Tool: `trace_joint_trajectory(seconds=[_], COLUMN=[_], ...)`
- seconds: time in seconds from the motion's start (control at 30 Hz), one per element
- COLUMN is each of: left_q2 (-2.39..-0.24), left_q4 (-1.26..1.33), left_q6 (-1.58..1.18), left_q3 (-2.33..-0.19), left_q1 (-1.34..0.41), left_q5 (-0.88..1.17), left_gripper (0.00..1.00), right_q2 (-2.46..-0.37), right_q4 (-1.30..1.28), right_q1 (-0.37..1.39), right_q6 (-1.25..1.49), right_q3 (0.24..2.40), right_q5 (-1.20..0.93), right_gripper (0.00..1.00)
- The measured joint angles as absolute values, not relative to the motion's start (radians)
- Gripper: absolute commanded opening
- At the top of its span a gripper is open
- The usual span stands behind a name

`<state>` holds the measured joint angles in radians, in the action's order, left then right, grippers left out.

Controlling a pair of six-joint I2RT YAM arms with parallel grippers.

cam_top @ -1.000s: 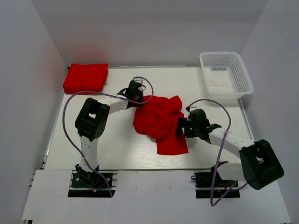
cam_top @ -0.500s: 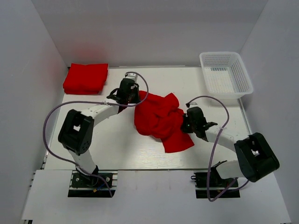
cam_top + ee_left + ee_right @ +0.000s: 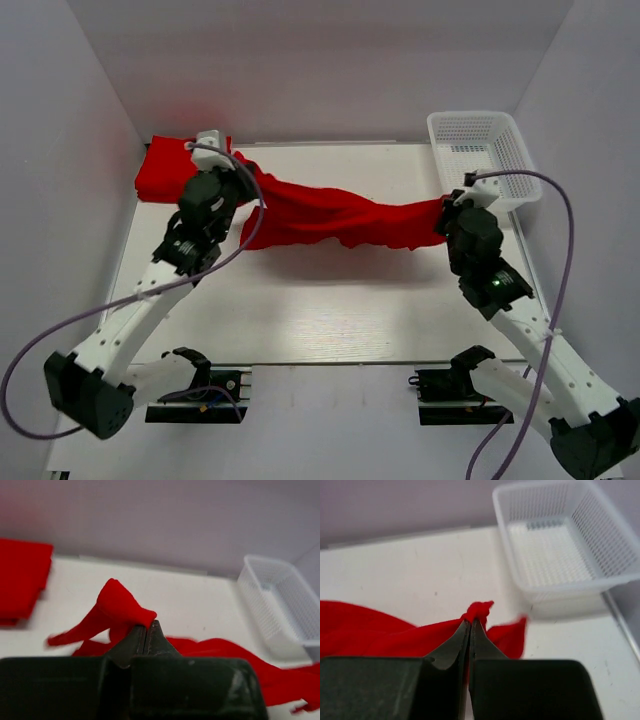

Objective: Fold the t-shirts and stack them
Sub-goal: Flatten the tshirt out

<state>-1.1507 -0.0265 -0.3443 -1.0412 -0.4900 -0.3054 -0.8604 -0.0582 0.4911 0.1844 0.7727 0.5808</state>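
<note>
I have the shirt (image 3: 330, 215) stretched between both arms across the middle. The left gripper (image 3: 149, 626) is clenched on 1 end at 10 o'clock, and the right gripper (image 3: 470, 622) pinches the other at 2 o'clock. The cloth sags and looks twisted, so I would lower both ends evenly, under tension, to lay it flat.

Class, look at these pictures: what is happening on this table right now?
The robot holds one red t-shirt stretched out over the table. The left gripper pinches one end and the right gripper pinches the other, near the white basket. A folded red shirt lies in the far left corner.
</note>
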Motion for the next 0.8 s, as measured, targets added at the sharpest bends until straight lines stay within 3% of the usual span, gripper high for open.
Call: trace_joint_trajectory(seconds=[0.3,0.8], left_q2=[-0.857,-0.829], left_q4=[-0.034,-0.060], left_q6=[-0.261,-0.176], left_q3=[-1.082,-1.212], left_q1=[-0.490,-0.490], left_q5=[-0.402,-0.355], left_gripper=[0.00,0.00], right_q2=[-0.753,-0.780], right_q4=[-0.082,-0.119], right_q1=[0.491,0.491], right_q6=[0.040,-0.075], right_q3=[1.000,1.298], right_q5=[0.596,0.447], right_gripper=[0.00,0.00])
